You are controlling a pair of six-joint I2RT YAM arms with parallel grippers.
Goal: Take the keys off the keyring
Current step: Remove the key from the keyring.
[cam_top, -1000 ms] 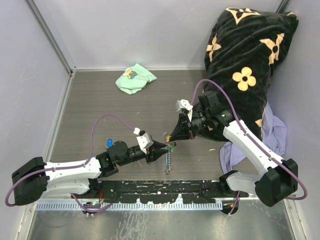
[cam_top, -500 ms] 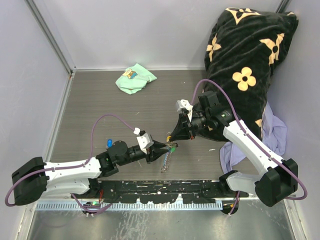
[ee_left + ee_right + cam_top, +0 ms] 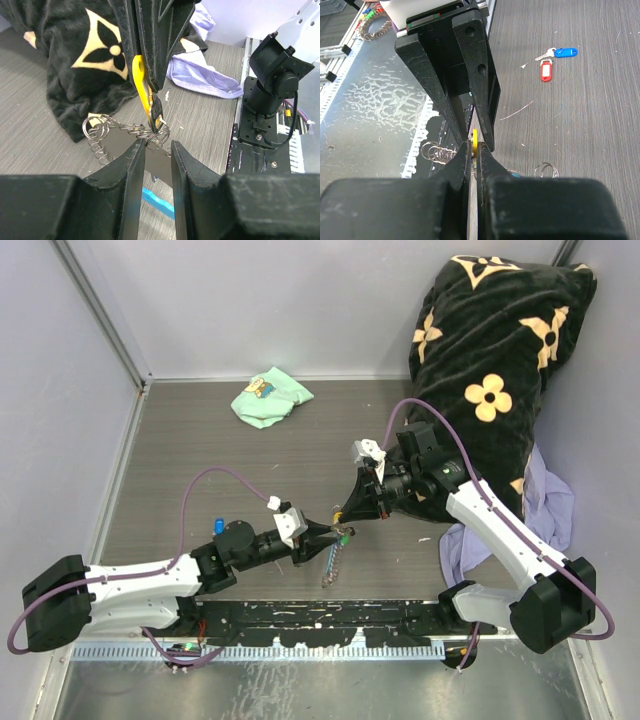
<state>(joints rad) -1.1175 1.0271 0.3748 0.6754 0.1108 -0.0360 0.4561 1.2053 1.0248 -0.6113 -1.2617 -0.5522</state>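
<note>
My right gripper (image 3: 341,515) is shut on a yellow-tagged key (image 3: 474,143), also seen in the left wrist view (image 3: 142,86). It hangs on the silvery keyring (image 3: 156,136), held above the table. My left gripper (image 3: 334,537) meets it from the left, its tips part open around the keyring (image 3: 481,161). The grey chain (image 3: 332,563) dangles below; its links show in the left wrist view (image 3: 99,131). The sky-blue fob (image 3: 159,198) lies beneath. A green tag (image 3: 344,537) shows at the ring. A red-tagged key (image 3: 546,70) and a blue-tagged key (image 3: 564,52) lie loose on the table.
A mint-green cloth (image 3: 270,397) lies at the back. A black flowered blanket (image 3: 500,350) and a lavender cloth (image 3: 548,508) fill the right side. A blue item (image 3: 218,527) sits by the left arm. Metal rail (image 3: 320,618) runs along the near edge.
The left gripper has stayed in place and the dangling chain's lower end has swung left. The right gripper has stayed in place, shut on the yellow tag.
</note>
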